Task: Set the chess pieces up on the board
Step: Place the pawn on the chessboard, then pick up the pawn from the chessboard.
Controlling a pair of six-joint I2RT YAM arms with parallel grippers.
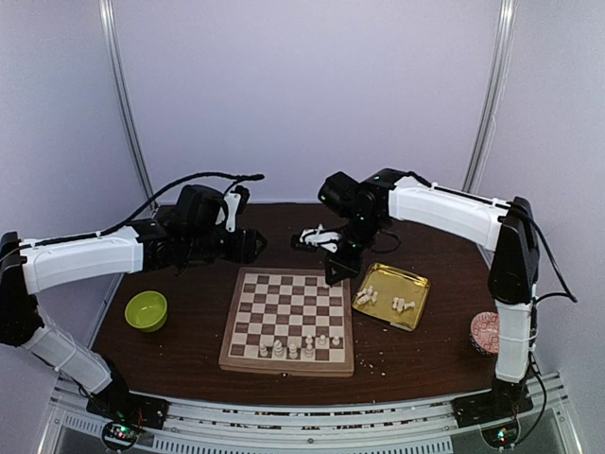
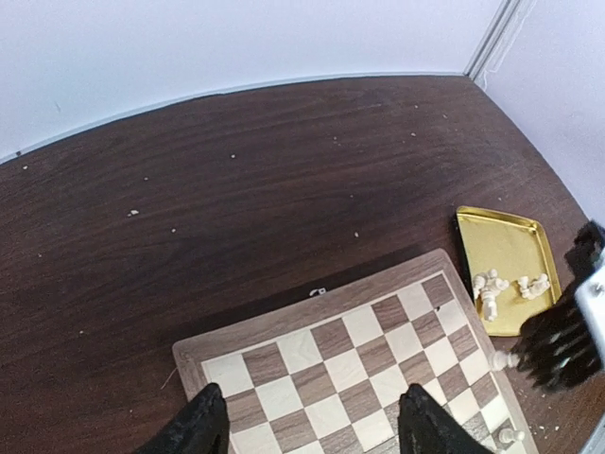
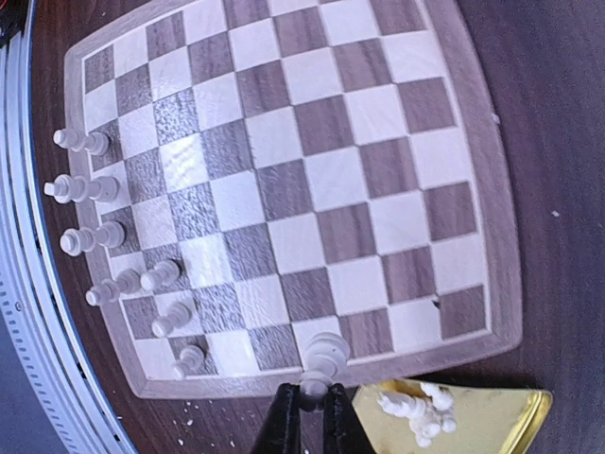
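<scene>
The right gripper (image 3: 310,392) has its jaws closed on the top of one cream chess piece (image 3: 323,356) at the edge of the board (image 3: 312,180) beside the gold tray (image 3: 496,416) (cut off by the frame, its heap of pieces (image 3: 416,411) too jumbled to count). Whether the held piece touches the wood is unclear. Standing pieces (image 3: 90,189) line the board's near rows. The left gripper (image 2: 310,402), jaws open and empty, hangs over the far edge.

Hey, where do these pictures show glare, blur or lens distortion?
Right wrist view: sheen on squares of the board near the placed pieces, and the lens bows its edges. Left wrist view: the right tool, gripping a chess piece at the frame's edge, looks smeared. Top view: even light, only the gold tray gleams.
</scene>
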